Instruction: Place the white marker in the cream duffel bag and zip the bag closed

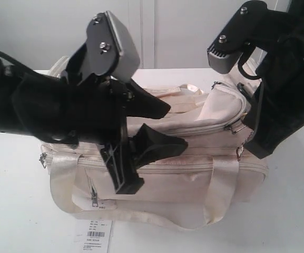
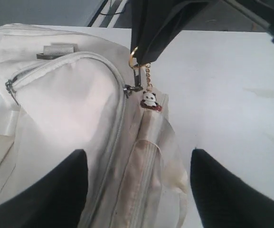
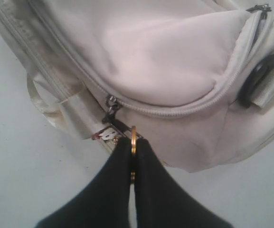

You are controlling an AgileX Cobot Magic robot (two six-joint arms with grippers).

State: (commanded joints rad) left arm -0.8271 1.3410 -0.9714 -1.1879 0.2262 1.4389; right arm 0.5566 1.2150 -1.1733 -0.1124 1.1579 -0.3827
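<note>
The cream duffel bag lies on the white surface, soft and likely to drag when pulled; the left end effector hovers wide above it. The right end effector pinches the thin, probably slippery gold zipper ring, a sensible hold. The white marker is out of sight.

The large soft cream fabric duffel bag lies lengthwise on the flat white table, its front pocket facing the exterior camera. A white paper barcode tag lies on the table before the bag's left front corner. The black left gripper hangs over the bag's left-middle, jaws apart. The black right gripper sits at the bag's right end, clamped on a small gold metal ring by the end of the top zipper. A small panda charm hangs on a chain just beside that ring, against the bag's end.
</note>
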